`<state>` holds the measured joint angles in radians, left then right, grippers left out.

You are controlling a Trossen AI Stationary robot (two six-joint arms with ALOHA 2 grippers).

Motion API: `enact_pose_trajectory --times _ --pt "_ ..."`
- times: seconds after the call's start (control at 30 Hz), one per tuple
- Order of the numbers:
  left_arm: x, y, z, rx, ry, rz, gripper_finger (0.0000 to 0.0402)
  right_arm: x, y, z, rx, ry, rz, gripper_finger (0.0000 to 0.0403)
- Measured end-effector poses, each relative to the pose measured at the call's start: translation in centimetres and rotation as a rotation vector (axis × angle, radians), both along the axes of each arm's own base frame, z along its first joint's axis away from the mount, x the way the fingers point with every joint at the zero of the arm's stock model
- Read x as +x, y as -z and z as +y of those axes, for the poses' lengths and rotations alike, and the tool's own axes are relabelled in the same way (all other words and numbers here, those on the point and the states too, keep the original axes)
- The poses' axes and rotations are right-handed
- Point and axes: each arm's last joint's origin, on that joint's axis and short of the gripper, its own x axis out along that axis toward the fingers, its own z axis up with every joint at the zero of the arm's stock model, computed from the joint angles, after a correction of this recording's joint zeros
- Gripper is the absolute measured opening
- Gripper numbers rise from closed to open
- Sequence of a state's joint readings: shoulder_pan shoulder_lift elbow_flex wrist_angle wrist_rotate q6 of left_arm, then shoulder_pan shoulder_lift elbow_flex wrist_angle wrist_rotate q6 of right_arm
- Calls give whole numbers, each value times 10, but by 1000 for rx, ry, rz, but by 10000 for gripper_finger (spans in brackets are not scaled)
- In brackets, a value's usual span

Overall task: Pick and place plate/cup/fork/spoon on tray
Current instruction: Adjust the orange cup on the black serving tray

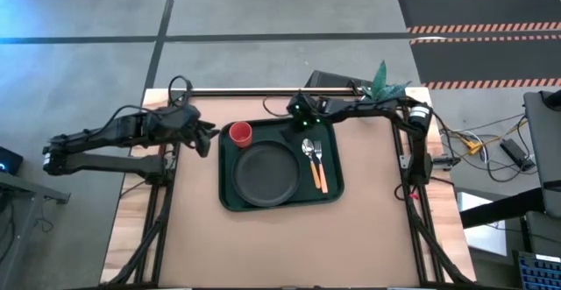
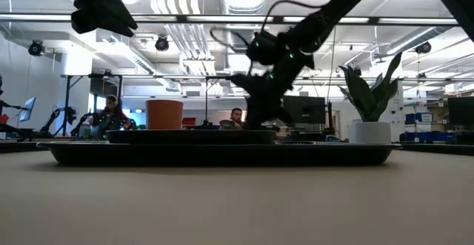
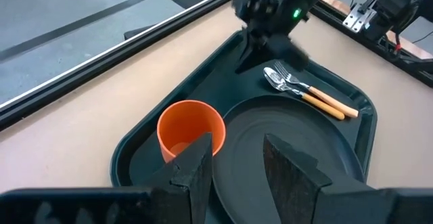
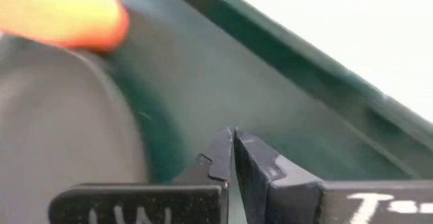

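The dark green tray (image 1: pixel 230 185) lies mid-table. On it rest the dark plate (image 1: pixel 266 173), the red cup (image 1: pixel 241 133) upright at the far left corner, and the spoon (image 1: pixel 308 152) and fork (image 1: pixel 319 163) side by side to the plate's right, orange handles toward the near edge. My right gripper (image 1: pixel 302 122) is shut with nothing in it, over the tray's far part between cup and cutlery; its own wrist view shows the shut fingertips (image 4: pixel 233 153) over the tray floor (image 4: pixel 291 109). My left gripper (image 3: pixel 237 160) stands open and raised, left of the tray near the cup (image 3: pixel 189 132).
A green plant in a white pot (image 2: pixel 368 130) stands at the table's far right corner (image 1: pixel 383 80). A dark box (image 1: pixel 329 80) sits behind the far edge. Cables (image 1: pixel 473 141) lie off the right side. People sit in the room beyond (image 2: pixel 111 115).
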<state>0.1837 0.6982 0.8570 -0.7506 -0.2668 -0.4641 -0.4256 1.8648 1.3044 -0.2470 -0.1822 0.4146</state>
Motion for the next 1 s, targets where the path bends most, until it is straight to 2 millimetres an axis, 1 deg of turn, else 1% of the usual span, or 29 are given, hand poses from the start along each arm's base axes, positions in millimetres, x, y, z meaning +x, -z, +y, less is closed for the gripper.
enact_pose_trajectory --times 0.1,0.17,0.23,0.33,0.5,0.63,0.73,0.9,1.0 --pt "2 1 0 -2 0 12 114 12 -20 -1 -26 -32 -64 8" --pt "4 2 1 -3 0 19 114 17 -29 0 -30 -55 -98 8" --pt "6 3 1 -5 0 29 114 21 -36 -1 -43 -60 -120 8" --pt "8 5 2 -7 0 40 114 23 -39 -2 -52 -64 -128 8" --pt "10 6 2 -9 0 48 114 23 -38 0 -46 -64 -124 8" --pt "9 5 2 -6 -3 45 114 29 -31 4 -19 -83 -124 8" --pt "9 5 2 -4 -4 40 114 45 -22 6 17 -133 -157 8" --pt "8 4 2 -3 -4 35 114 81 -7 11 47 -211 -178 8" --pt "7 4 1 -3 -4 32 114 101 -2 10 70 -264 -176 8"
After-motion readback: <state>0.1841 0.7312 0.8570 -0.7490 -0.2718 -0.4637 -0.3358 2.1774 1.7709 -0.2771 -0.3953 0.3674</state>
